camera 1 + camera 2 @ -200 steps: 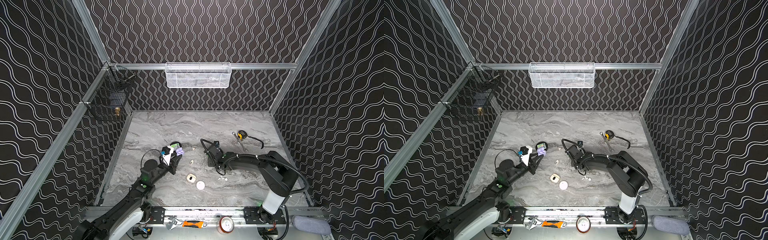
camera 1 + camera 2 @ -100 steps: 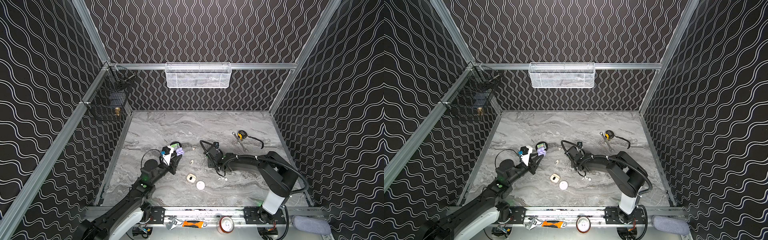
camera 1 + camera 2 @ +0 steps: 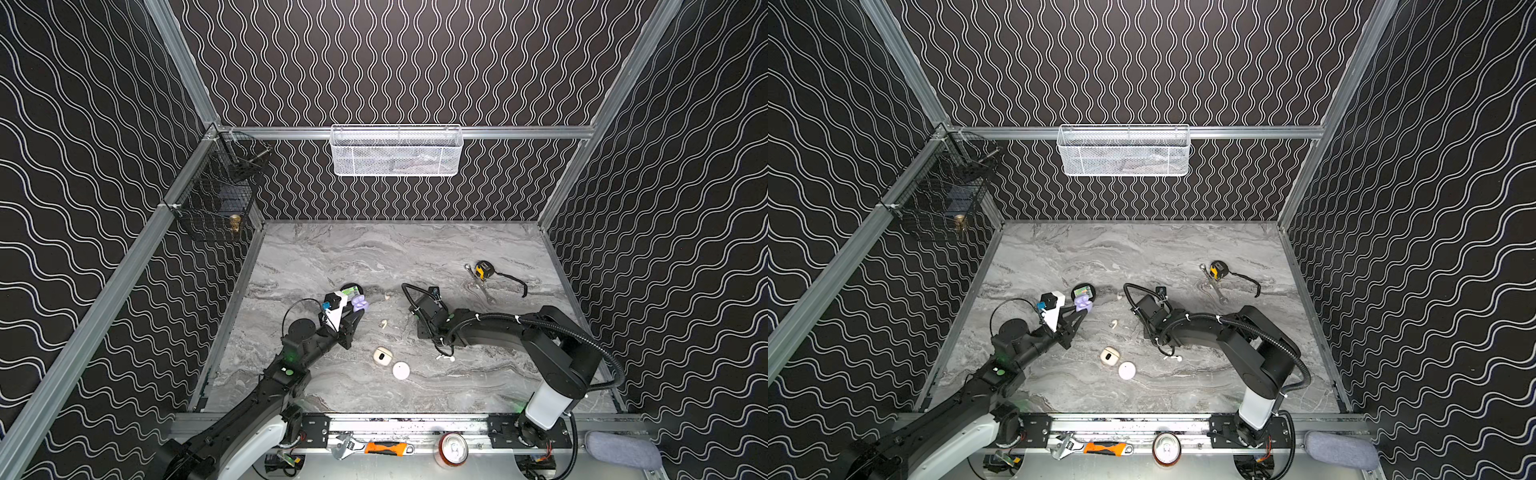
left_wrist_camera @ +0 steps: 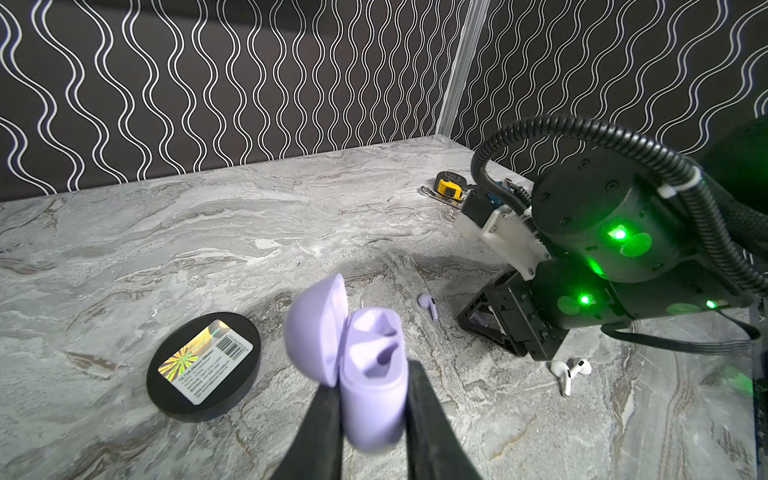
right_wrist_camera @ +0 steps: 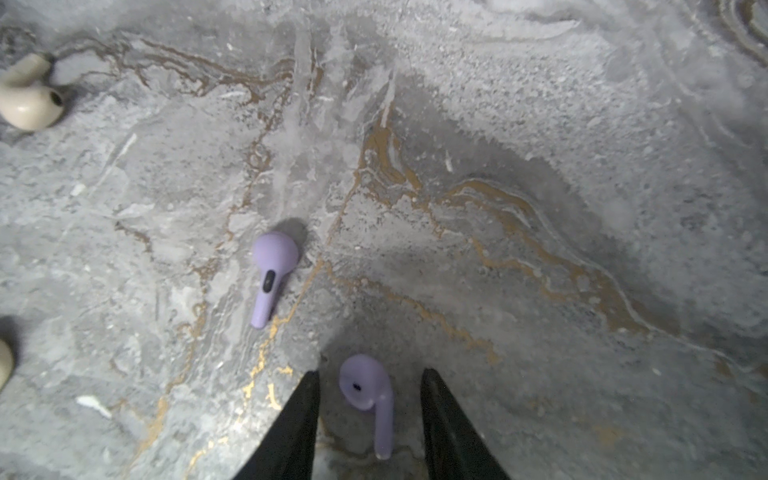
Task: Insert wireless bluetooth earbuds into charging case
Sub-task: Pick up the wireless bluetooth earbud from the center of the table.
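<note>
My left gripper is shut on an open lilac charging case, held above the table, also seen in both top views. My right gripper points down at the table, open, its fingers on either side of a lilac earbud without touching it. A second lilac earbud lies just beyond it, also in the left wrist view. A cream earbud lies farther off. Two white earbuds lie together by the right wrist.
A cream case and a round white case sit near the front middle. A black disc with a label lies beside the left gripper. A yellow tape measure and a wrench lie at the back right.
The right wrist has shifted slightly toward the front and lower over the table. The left arm has held still with the lilac case.
</note>
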Tool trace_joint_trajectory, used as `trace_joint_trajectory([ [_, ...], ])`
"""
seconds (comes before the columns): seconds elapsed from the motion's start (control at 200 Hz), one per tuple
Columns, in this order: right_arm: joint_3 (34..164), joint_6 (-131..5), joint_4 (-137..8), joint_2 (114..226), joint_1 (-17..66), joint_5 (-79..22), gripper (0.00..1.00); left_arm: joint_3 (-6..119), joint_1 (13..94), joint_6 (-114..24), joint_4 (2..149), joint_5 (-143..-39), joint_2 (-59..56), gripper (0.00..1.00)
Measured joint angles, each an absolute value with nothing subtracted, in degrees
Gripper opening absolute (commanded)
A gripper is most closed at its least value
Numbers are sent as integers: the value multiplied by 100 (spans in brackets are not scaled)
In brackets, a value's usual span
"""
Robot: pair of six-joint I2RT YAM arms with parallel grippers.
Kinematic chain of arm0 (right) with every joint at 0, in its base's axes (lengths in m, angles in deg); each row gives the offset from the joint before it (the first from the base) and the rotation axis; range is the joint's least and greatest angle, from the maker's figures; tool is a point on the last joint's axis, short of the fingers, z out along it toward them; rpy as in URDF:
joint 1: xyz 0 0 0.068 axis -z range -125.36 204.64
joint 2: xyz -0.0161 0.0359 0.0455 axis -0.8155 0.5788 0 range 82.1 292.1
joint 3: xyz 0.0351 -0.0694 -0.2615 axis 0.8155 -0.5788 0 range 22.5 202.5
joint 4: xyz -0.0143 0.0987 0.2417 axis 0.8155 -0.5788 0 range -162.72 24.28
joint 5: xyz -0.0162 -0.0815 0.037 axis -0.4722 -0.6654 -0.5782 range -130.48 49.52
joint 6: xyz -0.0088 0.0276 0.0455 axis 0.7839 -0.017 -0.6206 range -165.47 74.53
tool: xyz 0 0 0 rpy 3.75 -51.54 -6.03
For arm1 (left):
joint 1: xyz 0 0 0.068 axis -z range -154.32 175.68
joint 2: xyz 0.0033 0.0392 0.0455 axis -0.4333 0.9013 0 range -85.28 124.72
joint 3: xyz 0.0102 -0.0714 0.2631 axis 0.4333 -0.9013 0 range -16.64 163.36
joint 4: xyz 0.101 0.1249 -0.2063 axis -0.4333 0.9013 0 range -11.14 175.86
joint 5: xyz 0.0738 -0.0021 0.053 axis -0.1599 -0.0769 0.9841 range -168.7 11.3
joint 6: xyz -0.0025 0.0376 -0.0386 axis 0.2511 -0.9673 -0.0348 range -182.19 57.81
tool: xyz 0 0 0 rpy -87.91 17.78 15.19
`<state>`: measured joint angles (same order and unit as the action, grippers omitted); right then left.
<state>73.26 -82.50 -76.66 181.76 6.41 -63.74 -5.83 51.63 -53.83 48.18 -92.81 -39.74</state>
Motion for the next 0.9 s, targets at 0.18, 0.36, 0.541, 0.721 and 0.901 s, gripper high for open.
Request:
trace_joint_trajectory([
  [0.18,7346,-8261,-7617,18246,621,-6453,27,-579,5163,-5383,4818,-9281,-3950,0],
  [0.36,7354,-8272,-7567,18272,621,-6497,21,-579,5168,-5383,4814,-9281,-3935,0],
  [0.541,7304,-8301,-7626,18158,623,-6477,17,-579,5168,-5383,4807,-9294,-3889,0],
  [0.721,7337,-8362,-7838,17680,470,-6604,17,-651,5168,-5378,4643,-9407,-3889,0],
  [0.901,7899,-8399,-8240,17112,-144,-7181,16,-823,5168,-5356,4248,-9565,-3906,0],
])
